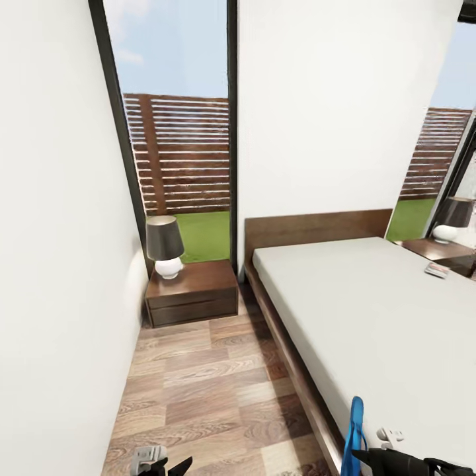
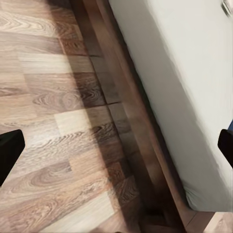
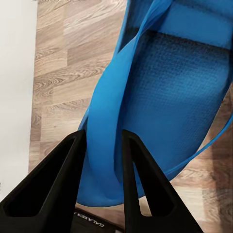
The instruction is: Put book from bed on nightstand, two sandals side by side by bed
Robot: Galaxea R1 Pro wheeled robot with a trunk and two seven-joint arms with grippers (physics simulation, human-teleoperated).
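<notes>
- You have one bed.
- You see two nightstands, one left of it, one right.
- Two lamps, one per nightstand, the other right.
- One blue sandal.
- One book.
- Two windows, second at right.

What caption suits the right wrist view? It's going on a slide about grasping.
Right tool shut on a blue sandal, held by its strap above the wood-plank floor.

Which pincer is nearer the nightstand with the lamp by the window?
Left. The left pincer sits low over the floor on the nightstand's side of the bed. The right pincer, gripping a blue sandal, is further across, at the mattress edge.
</notes>
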